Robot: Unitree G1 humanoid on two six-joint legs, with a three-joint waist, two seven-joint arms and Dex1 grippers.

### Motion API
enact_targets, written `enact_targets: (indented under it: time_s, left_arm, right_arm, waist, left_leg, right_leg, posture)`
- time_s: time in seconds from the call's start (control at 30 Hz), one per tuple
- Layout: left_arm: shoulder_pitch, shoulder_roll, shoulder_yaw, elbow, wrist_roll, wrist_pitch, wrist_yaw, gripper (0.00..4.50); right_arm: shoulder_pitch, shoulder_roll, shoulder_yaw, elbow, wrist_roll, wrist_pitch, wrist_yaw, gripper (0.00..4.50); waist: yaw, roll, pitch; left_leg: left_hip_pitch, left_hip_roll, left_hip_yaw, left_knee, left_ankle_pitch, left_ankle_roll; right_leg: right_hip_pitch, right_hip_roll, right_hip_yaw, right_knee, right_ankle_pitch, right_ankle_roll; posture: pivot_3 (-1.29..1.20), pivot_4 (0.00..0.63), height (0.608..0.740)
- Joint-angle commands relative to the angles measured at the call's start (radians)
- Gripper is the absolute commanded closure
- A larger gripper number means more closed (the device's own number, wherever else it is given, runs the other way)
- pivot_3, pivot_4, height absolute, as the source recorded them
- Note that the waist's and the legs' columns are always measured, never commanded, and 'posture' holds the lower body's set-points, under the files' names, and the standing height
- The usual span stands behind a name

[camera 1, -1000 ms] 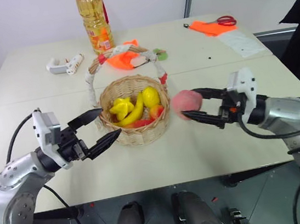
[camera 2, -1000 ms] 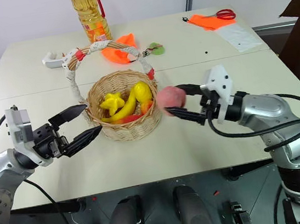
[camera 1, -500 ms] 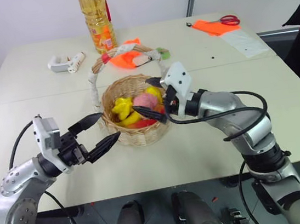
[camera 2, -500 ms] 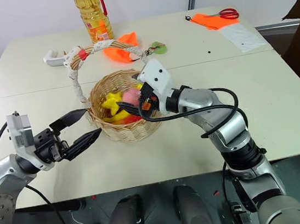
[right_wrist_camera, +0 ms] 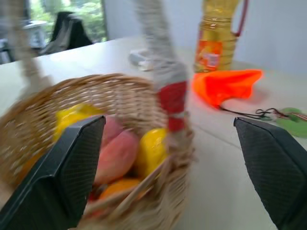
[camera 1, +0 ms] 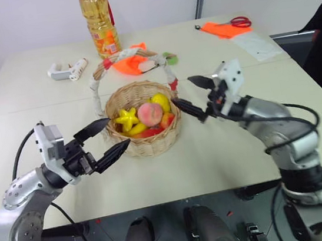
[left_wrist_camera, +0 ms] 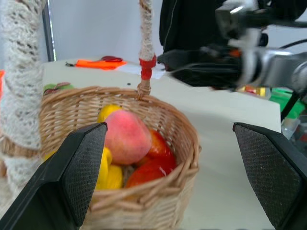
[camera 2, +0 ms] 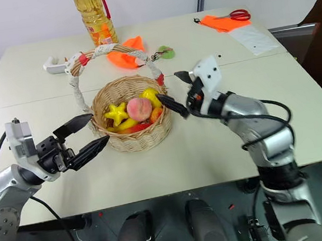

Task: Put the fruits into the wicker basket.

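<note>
The peach (camera 1: 150, 113) now sits inside the wicker basket (camera 1: 152, 142), resting on top of the other toy fruit, where a second ago it was clamped in the right end effector (camera 1: 195, 95) out to the basket's right. That end effector has since swung over the basket, let go and pulled back; its two black fingers stand wide apart and empty, just beside the basket's right rim, near the red patch at the foot of the taped handle (camera 1: 95, 87). The lumpy, ridged yellow fruit (camera 1: 127, 118) lies in the basket too, touching the peach on its left, with a banana (camera 1: 139, 128) and a lemon (camera 1: 161, 102) alongside.

With both task fruits in the basket, the job looks essentially complete; no other fruit lies out on the surface (camera 1: 224, 148).

The left end effector (camera 1: 109, 138) hovers at the basket's left side, fingers spread and holding nothing, its lower fingertip close to the wicker wall. From its wrist view the peach lies straight ahead between the fingers, inside the rim.
</note>
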Motion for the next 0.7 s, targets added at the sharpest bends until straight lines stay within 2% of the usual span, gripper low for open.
enact_targets:
  time_s: [0.03, 0.13, 0.3, 0.33, 0.47, 0.7]
  left_arm:
    - [-0.01, -0.001, 0.0, -0.013, 0.003, -0.023, 0.001, 0.0]
    - [-0.006, -0.003, -0.001, -0.019, 0.007, -0.029, 0.007, 0.0]
    - [-0.002, -0.008, -0.006, -0.025, 0.008, -0.033, 0.013, 0.0]
    - [-0.003, -0.009, -0.009, -0.024, 0.009, -0.034, 0.014, 0.0]
    - [-0.019, -0.012, -0.02, -0.014, 0.015, -0.035, 0.016, 0.0]
    - [-0.055, -0.018, -0.049, 0.019, 0.034, -0.042, 0.0, 0.0]
  right_arm:
    - [-0.05, 0.065, -0.004, 0.074, -0.034, -0.065, -0.051, 0.27]
    - [-0.057, 0.091, -0.021, 0.102, -0.04, -0.084, -0.061, 1.27]
    - [-0.042, 0.073, -0.054, 0.066, -0.041, -0.104, -0.063, 4.1]
    - [-0.038, 0.059, -0.063, 0.058, -0.051, -0.117, -0.064, 4.44]
    - [-0.037, -0.012, -0.189, 0.061, -0.041, -0.148, -0.089, 4.44]
    - [-0.041, -0.161, -0.359, 0.238, -0.149, -0.25, -0.214, 4.44]
  waist:
    - [-0.002, 0.0, 0.0]
    - [-0.001, 0.0, 0.0]
    - [0.0, 0.0, 0.0]
    - [0.0, 0.0, 0.0]
    - [0.005, 0.0, 0.0]
    - [0.003, 0.0, 0.0]
  left_leg:
    - [0.0, 0.0, 0.0, 0.0, 0.0, 0.001]
    - [-0.002, 0.0, 0.0, 0.0, -0.001, 0.001]
    - [-0.002, -0.001, 0.0, 0.001, -0.001, 0.002]
    - [-0.002, -0.001, 0.0, 0.001, -0.001, 0.002]
    - [-0.002, -0.001, 0.0, 0.001, -0.001, 0.002]
    - [-0.002, -0.002, 0.0, 0.001, -0.001, 0.002]
  right_leg:
    - [0.0, 0.0, 0.0, 0.0, 0.0, 0.001]
    - [0.0, -0.001, 0.0, -0.001, 0.0, 0.004]
    - [0.0, -0.001, 0.0, -0.001, -0.001, 0.002]
    - [0.0, -0.001, 0.0, -0.001, -0.001, 0.002]
    - [0.0, -0.001, 0.0, -0.001, -0.001, 0.002]
    - [0.0, -0.001, 0.0, -0.001, -0.001, 0.002]
  posture:
    - [0.0, 0.15, 0.74]
    - [0.0, 0.15, 0.74]
    - [0.0, 0.15, 0.74]
    - [0.0, 0.15, 0.74]
    - [0.0, 0.15, 0.74]
    - [0.0, 0.15, 0.74]
